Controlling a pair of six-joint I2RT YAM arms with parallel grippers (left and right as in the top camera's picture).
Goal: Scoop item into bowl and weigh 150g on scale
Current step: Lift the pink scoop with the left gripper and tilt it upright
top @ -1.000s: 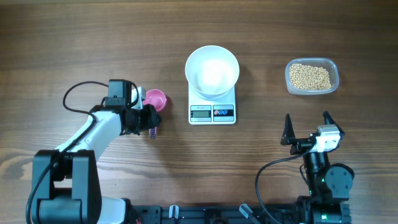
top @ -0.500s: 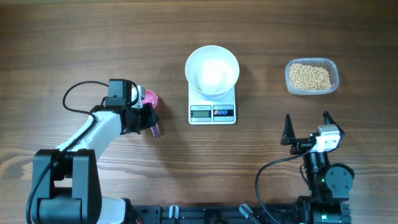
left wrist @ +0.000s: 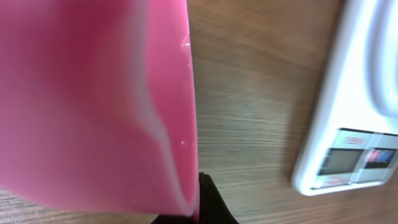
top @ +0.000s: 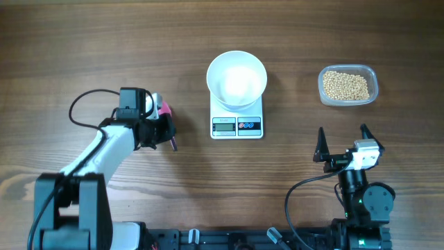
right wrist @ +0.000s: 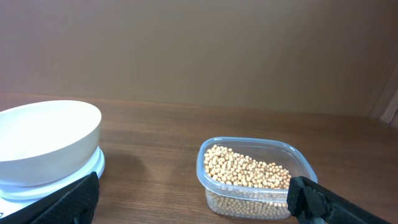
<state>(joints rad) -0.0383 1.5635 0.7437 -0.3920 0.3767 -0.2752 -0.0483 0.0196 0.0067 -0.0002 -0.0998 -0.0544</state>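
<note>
On the brown wooden table, at its centre, the small white rectangular digital scale turns its display edge to the near side. It carries the round white bowl, upright and empty. Far right, a clear plastic tub holds the small beige beans. The left gripper is clamped on a pink plastic scoop, left of the scale. The right gripper stands wide and holds nothing.
</note>
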